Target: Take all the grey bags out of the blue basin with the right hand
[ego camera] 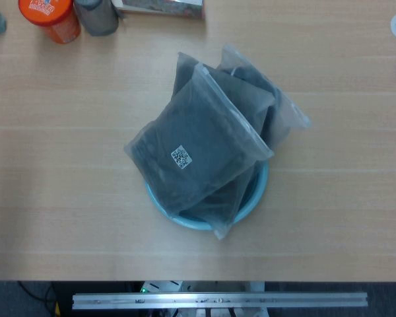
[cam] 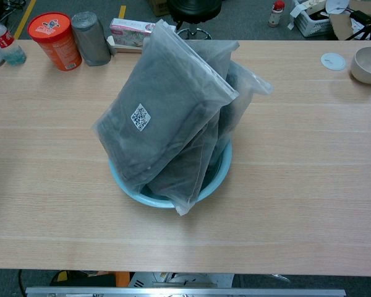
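Observation:
A light blue basin (ego camera: 259,191) (cam: 217,176) stands at the middle of the wooden table. Several grey bags in clear plastic sleeves are stacked in it and stick out well above its rim. The top grey bag (ego camera: 198,142) (cam: 164,105) carries a small white QR label and leans toward the left. Behind and under it lie more grey bags (ego camera: 251,89) (cam: 235,93), their sleeve ends hanging over the far right rim. Only the left hand's fingertips show at the left edge of the head view; neither hand shows in the chest view.
At the far left stand an orange canister (ego camera: 51,16) (cam: 54,40), a grey cylinder (ego camera: 96,16) (cam: 91,37), a water bottle (cam: 3,43) and a pink box (cam: 131,28). A beige bowl (cam: 367,64) and a white lid (cam: 332,60) sit far right.

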